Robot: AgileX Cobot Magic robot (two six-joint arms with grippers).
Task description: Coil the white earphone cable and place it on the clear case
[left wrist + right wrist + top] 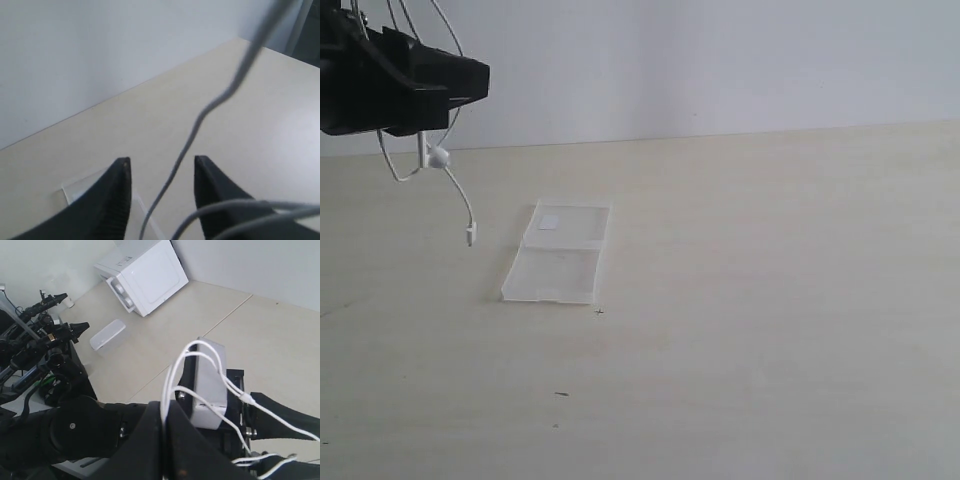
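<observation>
A pale wooden tabletop (740,330) is running back to a plain white wall. The clear case (560,258) is lying flat on it, below and to one side of the black arms (390,85) hanging in the air. The white earphone cable (460,190) is dangling beneath them, with one earbud (440,157) just under the housing. The plug (471,236) is hanging lowest, off the table and short of the case.

The right gripper (164,415) is pinching shut on several loops of the cable, which are fanning out from its tips over a white block (210,375) on the other arm. The left gripper (160,162) is standing with its jaws apart, and a strand is running loose between them.

The wire is looking light, limp and slick, so a coil will probably be springing open unless it is taken across the whole gathered bundle rather than by one strand or an earbud.

Only the right wrist view is showing the loops and the pinch. Only the exterior view is showing the hanging ends and their gap to the case. The left wrist view is catching the far end of the case beyond one fingertip.
</observation>
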